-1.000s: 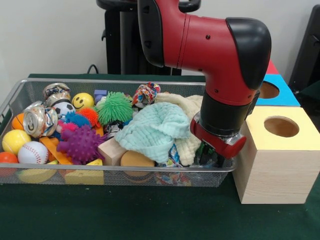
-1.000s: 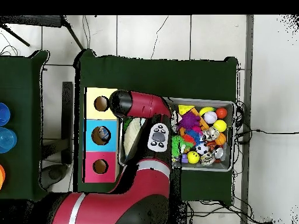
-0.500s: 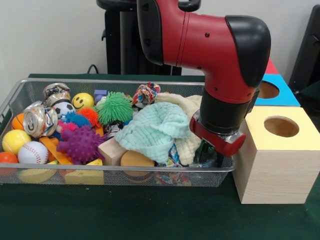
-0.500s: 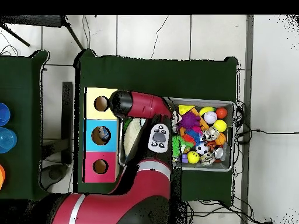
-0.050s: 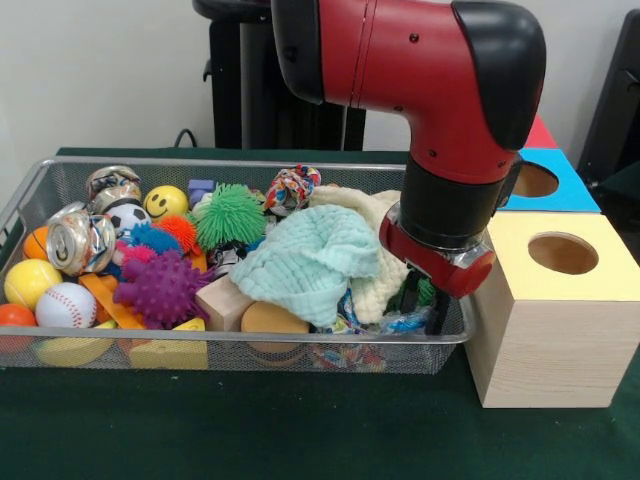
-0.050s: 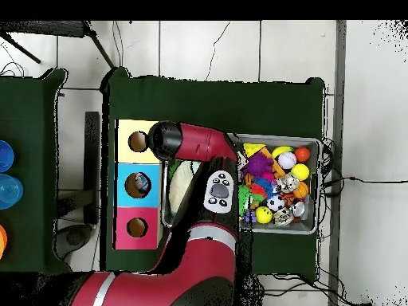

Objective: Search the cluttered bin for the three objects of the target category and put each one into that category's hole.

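At bin's end by the boxes: my gripper [image 5: 424, 305] hangs just inside the wire bin [image 5: 30, 195], close to the end wall beside the yellow-topped box [image 5: 560, 300].
Jaws: two dark fingers [image 5: 438, 312] point down with something green and crinkly blue showing between and around them; I cannot tell whether they are clamped on it or merely standing among it.
Target things: the task names no category I can read off the scene, so I judge only that the crushed plastic bottle at my tips is the candidate (the cans [image 5: 80, 240] and balls lie well apart at the other end).
Neighbours: the mint cloth [image 5: 310, 260] and cream cloth [image 5: 375, 215] lie heaped just beside my wrist.
How to do it well: rise straight, slowly, keeping off the mesh wall, and watch that no cloth comes trailing up.
Holes: yellow box nearest, blue box [image 5: 550, 185] behind it; overhead, three coloured tops [image 6: 136, 185] stand in a row beside the bin.
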You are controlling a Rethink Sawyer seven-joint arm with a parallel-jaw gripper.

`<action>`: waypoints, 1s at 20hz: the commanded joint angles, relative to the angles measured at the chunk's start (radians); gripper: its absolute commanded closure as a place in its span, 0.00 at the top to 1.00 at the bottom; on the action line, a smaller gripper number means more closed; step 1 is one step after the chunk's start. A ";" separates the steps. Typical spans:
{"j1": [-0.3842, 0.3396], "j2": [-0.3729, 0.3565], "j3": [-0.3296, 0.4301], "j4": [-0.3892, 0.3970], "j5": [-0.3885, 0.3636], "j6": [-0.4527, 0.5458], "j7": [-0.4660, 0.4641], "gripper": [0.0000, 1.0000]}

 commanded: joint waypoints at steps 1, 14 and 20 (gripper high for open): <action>-0.038 -0.077 0.061 0.067 0.005 0.057 0.050 0.00; -0.032 -0.126 0.059 0.090 0.002 0.110 0.049 0.00; -0.032 -0.146 0.061 0.115 -0.001 0.107 0.047 0.00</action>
